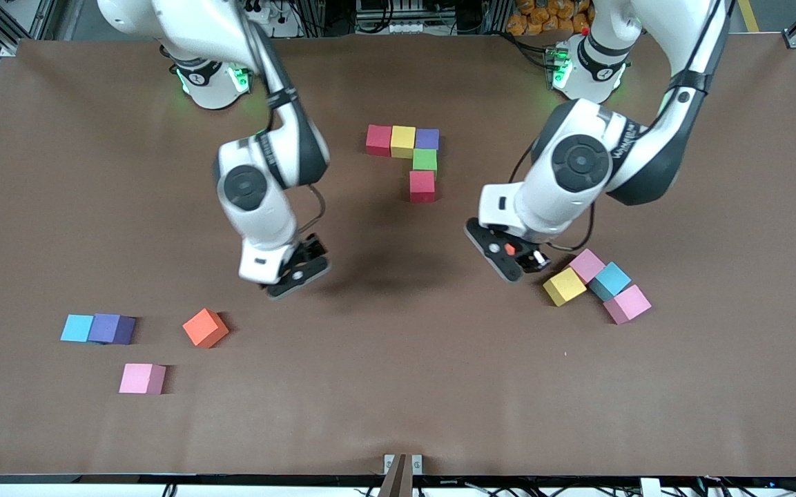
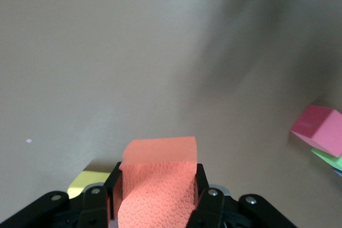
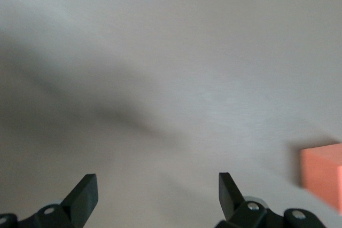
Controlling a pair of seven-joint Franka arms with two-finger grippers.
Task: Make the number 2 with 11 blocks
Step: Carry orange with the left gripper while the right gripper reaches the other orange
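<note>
Fingers of my left gripper (image 2: 158, 198) clamp a small orange-red foam cube (image 2: 158, 185) above the brown table (image 1: 398, 386), beside the five-cube partial 2 (image 1: 420, 156), while my right gripper (image 3: 157, 196) hangs wide apart.

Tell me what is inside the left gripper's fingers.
The left gripper is shut on a small orange foam cube, its textured face toward the wrist camera. The cube's lower part is covered by the fingers. The right gripper hangs open, empty.

matte foam blocks (image 1: 422, 186), matte brown table (image 1: 398, 386)
</note>
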